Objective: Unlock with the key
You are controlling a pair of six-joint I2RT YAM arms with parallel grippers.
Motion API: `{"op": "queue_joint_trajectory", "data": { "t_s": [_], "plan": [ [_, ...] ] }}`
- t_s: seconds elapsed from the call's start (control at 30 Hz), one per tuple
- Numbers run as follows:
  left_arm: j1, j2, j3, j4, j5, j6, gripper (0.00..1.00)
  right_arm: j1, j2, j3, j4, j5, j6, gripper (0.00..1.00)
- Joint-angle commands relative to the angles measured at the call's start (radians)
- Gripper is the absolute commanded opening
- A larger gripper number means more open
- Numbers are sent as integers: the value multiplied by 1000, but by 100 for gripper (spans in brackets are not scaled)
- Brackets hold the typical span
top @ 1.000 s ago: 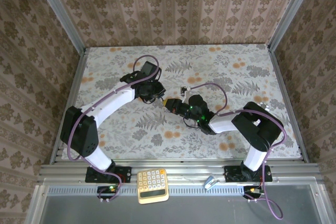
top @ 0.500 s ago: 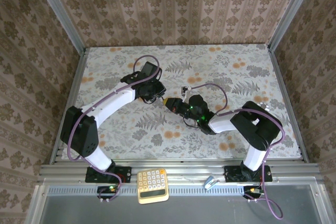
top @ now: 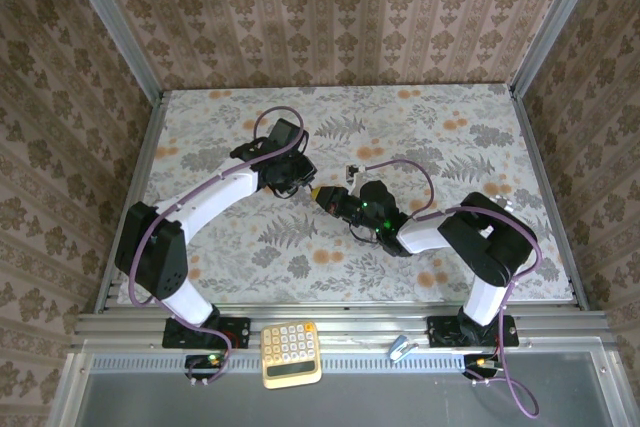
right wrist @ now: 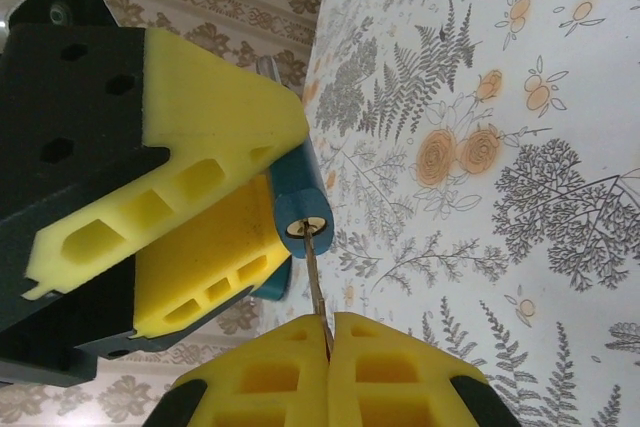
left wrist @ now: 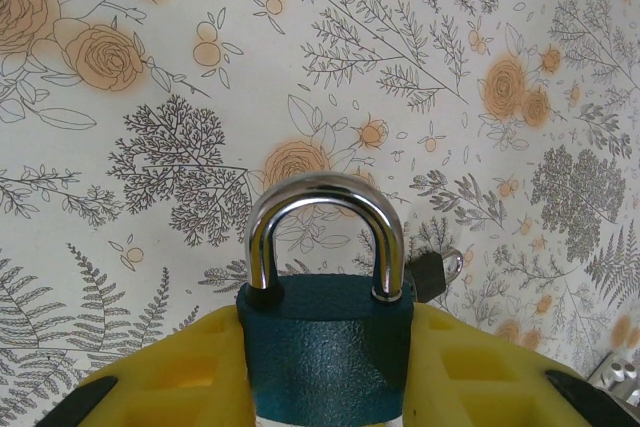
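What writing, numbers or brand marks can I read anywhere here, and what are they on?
No text here can be read.
The calculator: its button markings are too small to read.
The blue padlock: no brand or number shows on its textured face or shackle.
The key: no stamp shows on its thin blade, and its head is hidden between the right fingers.

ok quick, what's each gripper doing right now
left gripper: closed, holding the blue padlock
right gripper: closed, holding the key
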Motion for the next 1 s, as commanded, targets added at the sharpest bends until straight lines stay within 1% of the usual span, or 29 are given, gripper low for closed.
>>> {"op": "queue_joint_trajectory", "data": {
  "t_s": [0.0,0.1,0.33,0.37,0.47,0.5,0.73,0.83,0.97],
  "plan": [
    [-19,-15,16,-69,75,-3,31,-3,-40,14,-50,100,-85,0],
    [-19,-3,26,-84,80,2,30,0,-54,19,-92,109,-122,0],
    [-22,28,54,-121,75,11,30,11,-53,32,-101,110,-136,0],
    [-22,33,56,-121,76,11,30,17,-56,39,-115,118,-159,0],
    [-22,42,58,-122,81,8,30,42,-85,79,-236,147,-230,0],
    [-22,43,58,-122,80,6,29,46,-90,79,-241,151,-237,0],
    [-24,40,50,-114,73,-3,29,36,-74,70,-166,124,-148,0],
    [-22,28,41,-107,53,-9,29,36,-63,77,-162,107,-137,0],
    [-22,22,43,-115,51,-10,29,40,-65,71,-165,129,-147,0]
  ]
}}
